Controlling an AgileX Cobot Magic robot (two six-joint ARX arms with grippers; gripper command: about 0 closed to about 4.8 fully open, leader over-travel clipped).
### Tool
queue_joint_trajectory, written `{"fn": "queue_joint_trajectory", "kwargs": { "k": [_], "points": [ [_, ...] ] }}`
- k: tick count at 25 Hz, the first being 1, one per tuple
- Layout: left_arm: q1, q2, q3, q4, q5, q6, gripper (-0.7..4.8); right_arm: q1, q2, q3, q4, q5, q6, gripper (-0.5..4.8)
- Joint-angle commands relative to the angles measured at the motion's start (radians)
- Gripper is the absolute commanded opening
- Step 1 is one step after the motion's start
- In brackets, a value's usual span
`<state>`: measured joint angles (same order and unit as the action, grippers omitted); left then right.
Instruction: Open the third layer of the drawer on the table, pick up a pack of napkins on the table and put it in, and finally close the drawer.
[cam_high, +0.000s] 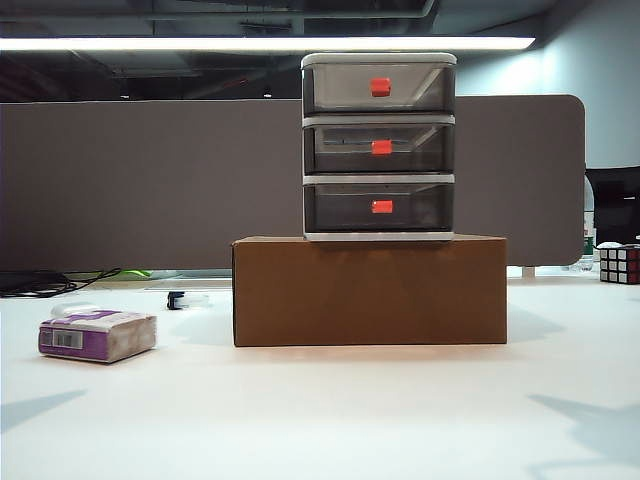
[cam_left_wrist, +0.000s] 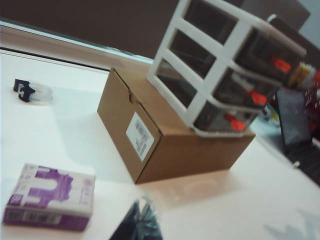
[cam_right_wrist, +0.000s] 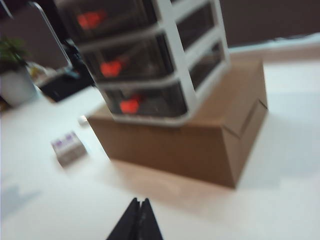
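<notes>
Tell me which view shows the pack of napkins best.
The left wrist view: the pack of napkins is close, with its purple print and barcode legible. The exterior view shows it smaller, side-on; the right wrist view shows only a small blur.

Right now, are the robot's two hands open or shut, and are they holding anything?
Left hand: shut, holding nothing, above the table near the pack of napkins.
Right hand: shut, holding nothing, in front of the drawer.

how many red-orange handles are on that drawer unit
3. One sits on the front of each translucent smoky plastic drawer: top, middle and lowest. All three drawers are pushed in; none looks hidden.
</notes>
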<state>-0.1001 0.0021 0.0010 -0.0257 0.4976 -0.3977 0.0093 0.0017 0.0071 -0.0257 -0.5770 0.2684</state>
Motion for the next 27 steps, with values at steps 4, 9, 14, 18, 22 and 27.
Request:
{"fn": "queue_joint_trajectory", "kwargs": {
  "k": [4, 9, 14, 18, 22, 27],
  "points": [
    [-0.257, 0.002, 0.008, 0.129, -0.174, -0.063, 0.03, 0.002, 0.010, 0.035, 0.178, -0.051, 0.158, -0.06],
    [-0.545, 0.066, 0.007, 0.170, -0.474, 0.004, 0.04, 0.004, 0.099, 0.115, 0.180, -0.055, 0.127, -0.06],
    [-0.925, 0.387, 0.010, 0.487, -0.851, 0.125, 0.27, 0.118, 0.397, 0.256, 0.196, -0.012, -0.009, -0.06],
    [-0.975, 0.674, 0.044, 0.701, -0.893, 0.140, 0.27, 0.216, 0.605, 0.339, 0.229, 0.021, -0.066, -0.06],
    [-0.973, 0.963, 0.118, 0.912, -0.796, 0.180, 0.26, 0.285, 0.764, 0.425, 0.234, 0.016, -0.112, -0.06],
    [-0.970, 1.246, 0.241, 1.131, -0.809, 0.133, 0.26, 0.293, 0.866, 0.473, 0.235, -0.029, -0.135, -0.06]
  ]
}}
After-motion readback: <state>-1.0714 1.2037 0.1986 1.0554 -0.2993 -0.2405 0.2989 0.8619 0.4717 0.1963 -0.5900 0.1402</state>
